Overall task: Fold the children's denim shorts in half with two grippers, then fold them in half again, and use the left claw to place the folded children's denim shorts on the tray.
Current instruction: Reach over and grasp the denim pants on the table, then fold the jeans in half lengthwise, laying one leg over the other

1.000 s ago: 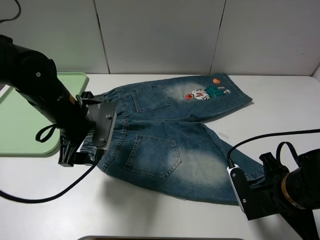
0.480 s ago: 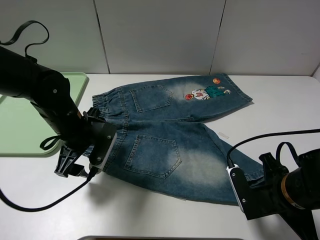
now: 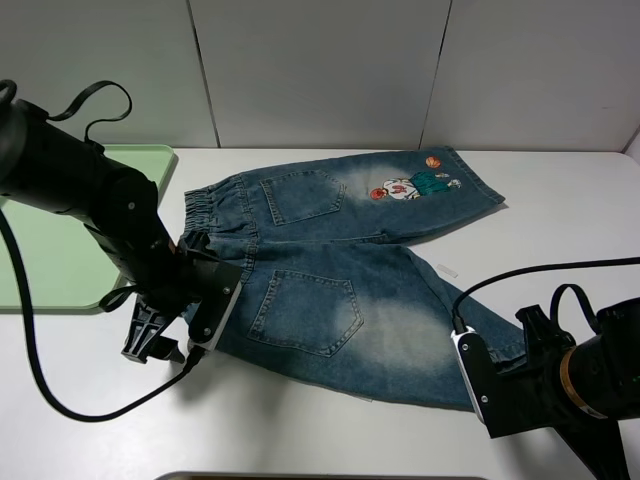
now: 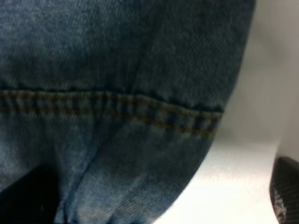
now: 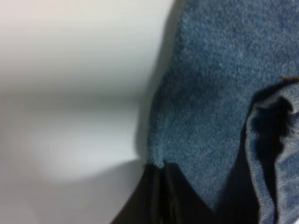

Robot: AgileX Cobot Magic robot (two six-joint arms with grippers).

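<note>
The children's denim shorts (image 3: 340, 250) lie flat and open on the white table, back pockets up, with the cartoon patch (image 3: 415, 185) on the far leg. My left claw (image 3: 160, 338) is low at the near corner of the waistband. In the left wrist view its black fingers (image 4: 28, 198) stand wide apart with the denim (image 4: 117, 70) between them. My right gripper (image 3: 495, 375) is at the near leg's hem. In the right wrist view it (image 5: 159, 189) is pinched shut on the denim edge (image 5: 210, 70). The pale green tray (image 3: 40, 250) lies at the left, partly hidden by my left arm.
A small white scrap (image 3: 448, 271) lies on the table right of the shorts. Black cables loop from both arms over the table. A grey wall stands close behind the far table edge.
My left arm has swung from over the waistband toward the front and dropped lower, to the waistband's near corner. The right gripper and the shorts have stayed in place.
</note>
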